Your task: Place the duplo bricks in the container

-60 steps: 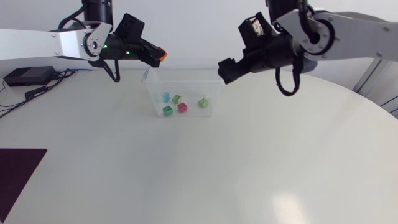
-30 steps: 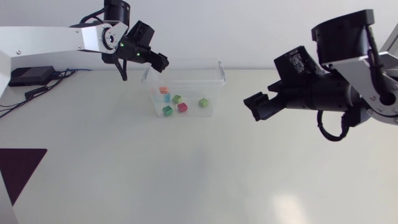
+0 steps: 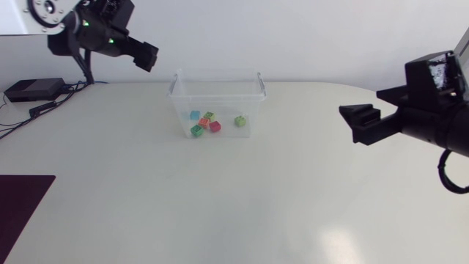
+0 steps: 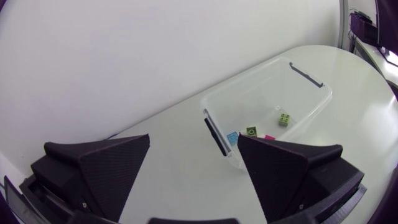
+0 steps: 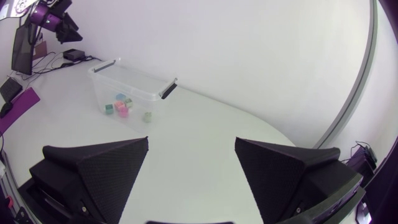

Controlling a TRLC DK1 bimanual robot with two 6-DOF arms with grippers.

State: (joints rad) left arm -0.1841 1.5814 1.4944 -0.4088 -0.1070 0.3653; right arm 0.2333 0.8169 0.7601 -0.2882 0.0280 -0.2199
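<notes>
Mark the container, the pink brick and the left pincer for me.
container point(image 3: 218, 96), head view, on its front rim.
pink brick point(image 3: 215, 126), head view, on its top face.
left pincer point(image 4: 193, 139), left wrist view, midway between its open fingertips.

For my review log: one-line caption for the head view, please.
Left gripper and right gripper hover apart from the clear container holding duplo bricks.

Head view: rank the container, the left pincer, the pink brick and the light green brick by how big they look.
1. container
2. left pincer
3. pink brick and light green brick: they look alike, so unranked.
</notes>
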